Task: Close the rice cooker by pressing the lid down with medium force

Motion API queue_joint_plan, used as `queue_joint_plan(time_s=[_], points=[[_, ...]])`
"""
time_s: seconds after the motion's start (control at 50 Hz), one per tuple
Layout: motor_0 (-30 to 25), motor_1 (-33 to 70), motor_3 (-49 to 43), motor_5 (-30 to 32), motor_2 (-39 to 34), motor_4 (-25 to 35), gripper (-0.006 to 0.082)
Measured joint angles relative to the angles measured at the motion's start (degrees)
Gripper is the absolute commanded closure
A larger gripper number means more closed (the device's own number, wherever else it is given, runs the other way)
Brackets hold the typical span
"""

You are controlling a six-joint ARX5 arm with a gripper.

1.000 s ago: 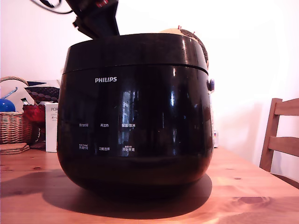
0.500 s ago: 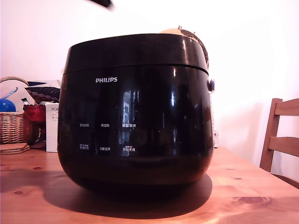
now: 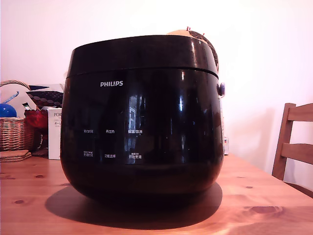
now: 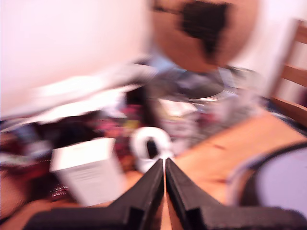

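The arm, which stood above the cooker's back edge a second ago, has gone from the exterior view; only the wrist view shows the gripper now, its two black fingers pressed tip to tip with nothing between them. In the exterior view, going left to right, a wicker basket with a blue ball sits at the table's far left, then a white box, then the cooker, which fills the middle of the wooden table with its lid down flat on the body, the seam level all round. A wooden chair stands at the exterior view's right. The wrist view is heavily blurred: it looks past the fingertips to a white box, a white cup-like thing, clutter against the wall, and a curved grey edge that may be the lid, though I cannot tell.
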Motion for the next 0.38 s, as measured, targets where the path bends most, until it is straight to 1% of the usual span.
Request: queue_joint_plan(time_s=[0.16,0.38], points=[[3.1,-3.2,0.5,-0.2,0.0,0.0,0.0788],[3.8,-2.5,0.1,-0.2,0.0,0.0,0.0789]])
